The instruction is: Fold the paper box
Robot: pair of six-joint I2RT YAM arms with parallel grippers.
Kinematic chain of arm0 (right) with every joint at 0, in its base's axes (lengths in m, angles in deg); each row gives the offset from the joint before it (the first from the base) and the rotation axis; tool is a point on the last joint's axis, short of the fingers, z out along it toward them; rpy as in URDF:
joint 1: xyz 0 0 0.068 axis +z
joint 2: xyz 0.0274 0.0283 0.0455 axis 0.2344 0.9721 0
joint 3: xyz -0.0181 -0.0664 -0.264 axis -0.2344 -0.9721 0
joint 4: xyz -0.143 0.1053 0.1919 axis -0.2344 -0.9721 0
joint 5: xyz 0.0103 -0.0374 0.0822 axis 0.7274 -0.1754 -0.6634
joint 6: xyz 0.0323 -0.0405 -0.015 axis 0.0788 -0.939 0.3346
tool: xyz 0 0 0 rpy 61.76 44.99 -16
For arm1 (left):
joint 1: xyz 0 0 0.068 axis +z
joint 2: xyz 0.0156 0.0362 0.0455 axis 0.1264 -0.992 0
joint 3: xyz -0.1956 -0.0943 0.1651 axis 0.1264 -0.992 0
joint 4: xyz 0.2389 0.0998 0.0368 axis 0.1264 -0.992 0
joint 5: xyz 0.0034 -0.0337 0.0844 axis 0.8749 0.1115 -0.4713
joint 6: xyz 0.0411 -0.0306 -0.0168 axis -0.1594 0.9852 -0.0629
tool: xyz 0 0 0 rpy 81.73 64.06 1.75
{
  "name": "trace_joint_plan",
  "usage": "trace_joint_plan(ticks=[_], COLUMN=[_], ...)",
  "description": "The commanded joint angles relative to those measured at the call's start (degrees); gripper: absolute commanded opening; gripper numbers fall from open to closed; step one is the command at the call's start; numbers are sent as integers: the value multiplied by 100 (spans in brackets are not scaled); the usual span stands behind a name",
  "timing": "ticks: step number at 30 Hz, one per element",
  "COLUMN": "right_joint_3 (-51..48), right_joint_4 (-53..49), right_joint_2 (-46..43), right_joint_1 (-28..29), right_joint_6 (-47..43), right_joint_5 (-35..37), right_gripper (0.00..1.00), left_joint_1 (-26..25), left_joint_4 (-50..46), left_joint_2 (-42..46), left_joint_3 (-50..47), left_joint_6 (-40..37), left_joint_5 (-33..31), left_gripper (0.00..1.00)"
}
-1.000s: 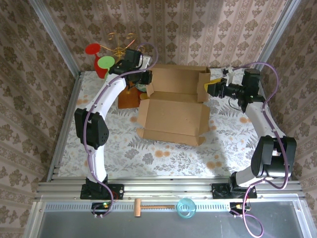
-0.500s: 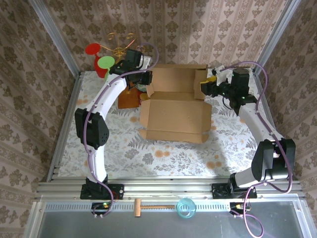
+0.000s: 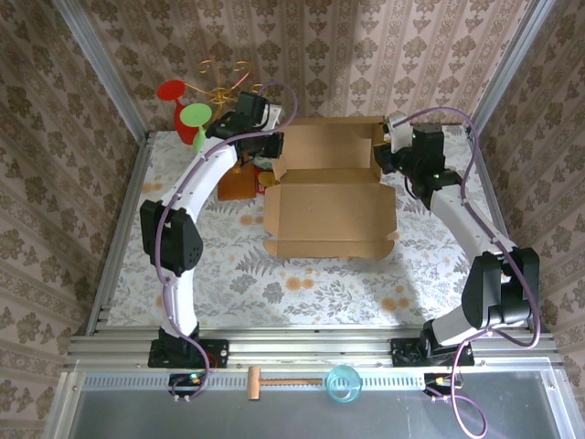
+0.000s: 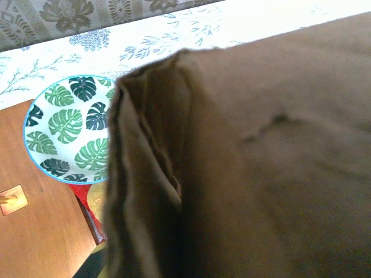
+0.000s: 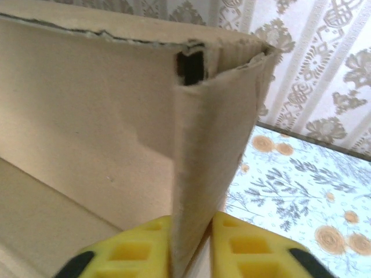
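The paper box (image 3: 329, 206) is a brown cardboard mailer lying open in the middle of the table, with its back wall upright. My right gripper (image 3: 386, 161) is at the box's back right corner. In the right wrist view its yellow fingers (image 5: 133, 246) press from both sides on the upright side wall of the paper box (image 5: 214, 145), so my right gripper (image 5: 191, 231) is shut on it. My left gripper (image 3: 272, 146) sits at the back left corner. In the left wrist view the folded wall of the paper box (image 4: 261, 162) runs down into the jaws and hides them.
A leaf-patterned plate (image 4: 69, 127) and a wooden board (image 3: 236, 183) lie just left of the box. Red and green discs (image 3: 183, 114) and a gold wire stand (image 3: 224, 78) are at the back left. A hammer (image 3: 279, 382) and a blue cup (image 3: 344, 382) lie on the near ledge.
My right gripper moved left to the box's right wall and closed on it. The box squared up and shifted slightly right. The left arm stayed put.
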Motion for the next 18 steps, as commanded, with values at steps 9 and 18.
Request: trace_joint_plan(ticks=[9,18], right_joint_3=[410,574], right_joint_4=[-720,-1064], right_joint_2=[-8,-13], right_joint_1=[850,836], right_joint_6=[528,780], right_joint_5=[2453,2371], right_gripper=[0,0], left_joint_1=[-233,-303], left_joint_4=[-29,-95], left_joint_2=[171,189], left_joint_3=[256,317], left_joint_6=[77,157], left_joint_5=[279,388], left_gripper=[0,0])
